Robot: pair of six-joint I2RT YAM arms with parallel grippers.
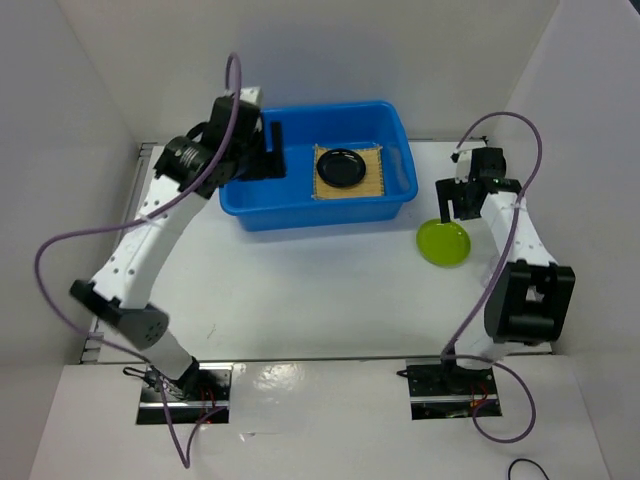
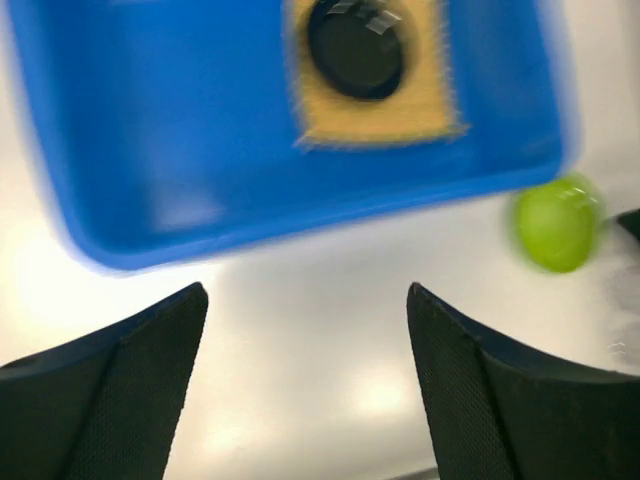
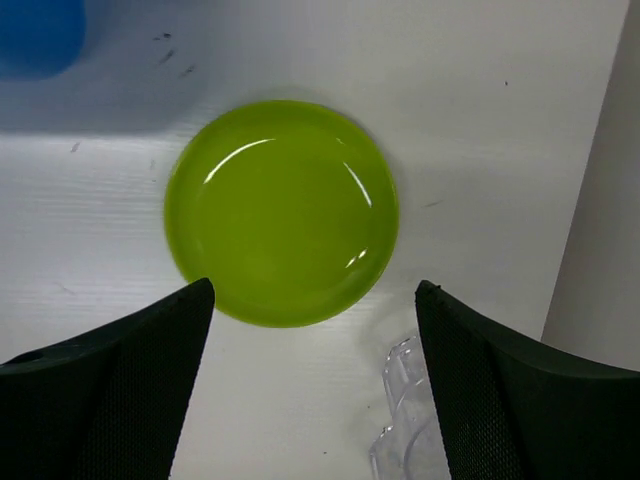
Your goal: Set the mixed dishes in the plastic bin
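The blue plastic bin (image 1: 250, 205) stands at the back middle of the table. The tan bamboo mat (image 1: 372, 180) lies inside it with the black plate (image 1: 341, 166) on top. My left gripper (image 1: 272, 150) hovers open and empty over the bin's left part. Its blurred wrist view shows the bin (image 2: 200, 150), mat (image 2: 375, 115), black plate (image 2: 357, 45) and green plate (image 2: 557, 225). The lime-green plate (image 1: 443, 242) lies on the table right of the bin. My right gripper (image 1: 449, 210) is open just above it (image 3: 281, 212). Clear plastic cups (image 3: 405, 425) lie by the right finger.
White walls enclose the table on the left, back and right, and the right wall (image 3: 600, 250) is close to the right gripper. A corner of the bin (image 3: 40, 35) shows in the right wrist view. Purple cables loop off both arms.
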